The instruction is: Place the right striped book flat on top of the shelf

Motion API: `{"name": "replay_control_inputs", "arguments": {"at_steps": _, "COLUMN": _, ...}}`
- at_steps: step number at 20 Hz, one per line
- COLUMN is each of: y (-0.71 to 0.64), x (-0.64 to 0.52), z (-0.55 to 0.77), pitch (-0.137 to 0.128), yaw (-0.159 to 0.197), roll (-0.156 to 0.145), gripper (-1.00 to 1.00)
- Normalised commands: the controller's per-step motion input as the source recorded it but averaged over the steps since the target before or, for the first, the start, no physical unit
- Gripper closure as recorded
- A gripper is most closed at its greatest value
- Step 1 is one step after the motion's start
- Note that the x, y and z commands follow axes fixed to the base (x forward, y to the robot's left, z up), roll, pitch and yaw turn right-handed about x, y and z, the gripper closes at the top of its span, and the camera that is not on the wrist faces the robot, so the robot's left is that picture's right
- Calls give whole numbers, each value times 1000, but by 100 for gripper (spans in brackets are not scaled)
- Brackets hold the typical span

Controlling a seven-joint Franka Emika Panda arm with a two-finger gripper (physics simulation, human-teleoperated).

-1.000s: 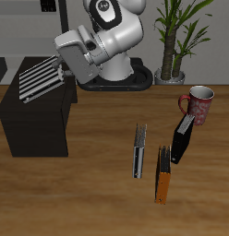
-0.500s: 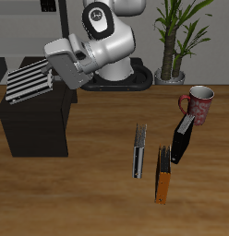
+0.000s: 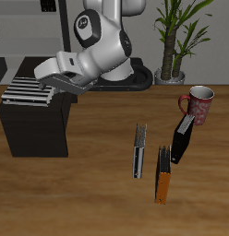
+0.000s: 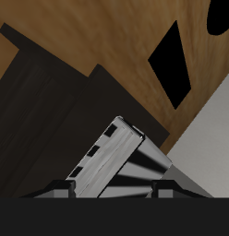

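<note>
Since the earlier frame, arm and gripper (image 3: 52,84) have swung lower, levelling the striped book (image 3: 26,91) over the shelf (image 3: 38,129). Fingers pinch its edge; book lies nearly flat, long axis pointing away from gripper, apparently just above the top.

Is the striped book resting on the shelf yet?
Cannot tell. Exterior view shows the striped book level at the shelf top, held by the tool; no gap or contact shows plainly.

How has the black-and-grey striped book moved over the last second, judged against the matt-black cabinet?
The striped book, held in the gripper, has come down and flattened toward the top of the black cabinet.
</note>
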Motion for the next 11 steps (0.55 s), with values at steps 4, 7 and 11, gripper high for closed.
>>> {"name": "replay_control_inputs", "arguments": {"at_steps": 4, "y": 179, "x": 17, "z": 33, "pitch": 46, "yaw": -66, "roll": 83, "gripper": -100}}
{"name": "replay_control_inputs", "arguments": {"at_steps": 7, "y": 288, "x": -141, "z": 51, "pitch": 33, "yaw": -84, "roll": 146, "gripper": -100}}
{"name": "replay_control_inputs", "arguments": {"at_steps": 11, "y": 267, "x": -132, "z": 43, "pitch": -19, "yaw": -35, "roll": 81, "gripper": -100}}
